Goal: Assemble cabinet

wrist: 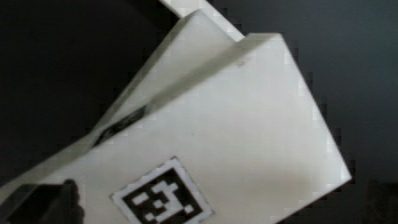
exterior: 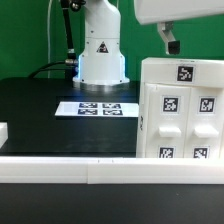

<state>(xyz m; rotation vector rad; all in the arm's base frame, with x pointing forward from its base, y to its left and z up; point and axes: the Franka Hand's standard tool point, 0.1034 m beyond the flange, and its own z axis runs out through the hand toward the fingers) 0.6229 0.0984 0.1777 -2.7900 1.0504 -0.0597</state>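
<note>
The cabinet (exterior: 180, 112), a large white box with several black-and-white tags on its front and one on top, stands at the exterior view's right. My gripper (exterior: 170, 44) hangs just above its top back edge, apart from it. In the wrist view the cabinet's white faces (wrist: 231, 110) and a tag (wrist: 162, 198) fill the middle and bottom of the frame. One dark finger (wrist: 39, 202) shows at the frame's edge, and the gripper (wrist: 199, 212) looks open with nothing in it. A small white part (exterior: 3, 131) lies at the exterior view's far left.
The marker board (exterior: 95, 107) lies flat on the black table in front of the robot base (exterior: 101, 55). A long white border rail (exterior: 90, 171) runs along the table's near edge.
</note>
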